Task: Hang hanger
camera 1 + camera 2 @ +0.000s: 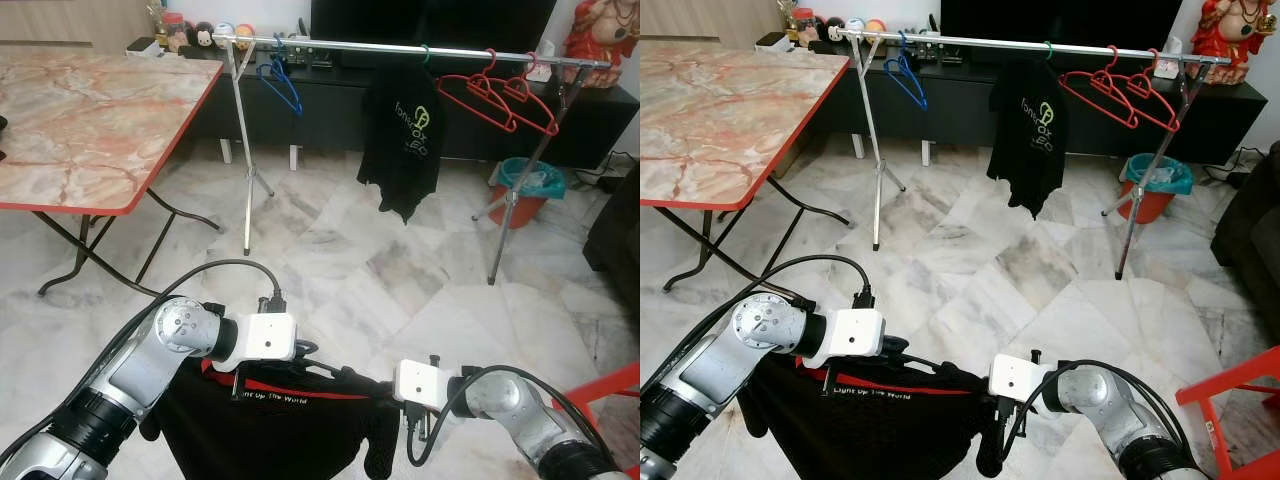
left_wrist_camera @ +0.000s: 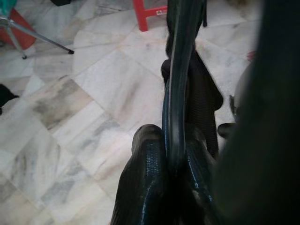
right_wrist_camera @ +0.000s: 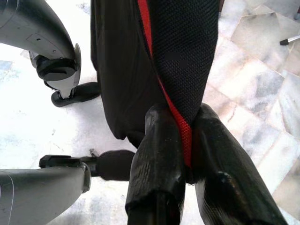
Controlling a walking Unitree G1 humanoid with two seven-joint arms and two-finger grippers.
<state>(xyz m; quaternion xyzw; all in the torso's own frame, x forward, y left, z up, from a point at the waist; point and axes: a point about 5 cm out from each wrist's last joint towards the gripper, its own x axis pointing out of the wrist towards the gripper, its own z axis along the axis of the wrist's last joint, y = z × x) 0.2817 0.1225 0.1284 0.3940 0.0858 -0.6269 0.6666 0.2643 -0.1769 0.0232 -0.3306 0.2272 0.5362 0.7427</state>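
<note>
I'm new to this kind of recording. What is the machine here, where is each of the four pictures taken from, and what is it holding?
It is a humanoid robot with two silver arms, each ending in two black fingers. The two wide pictures come from its head camera, looking forward and down. The two close-ups come from cameras on its wrists.

The left gripper is closed on a dark hanger. The right gripper pinches the red-trimmed edge of the black garment that hangs between the arms.

Ahead on the marble floor stands a metal clothes rail carrying a blue hanger, a black shirt and red hangers. A marble-topped folding table stands to the robot's left.
</note>
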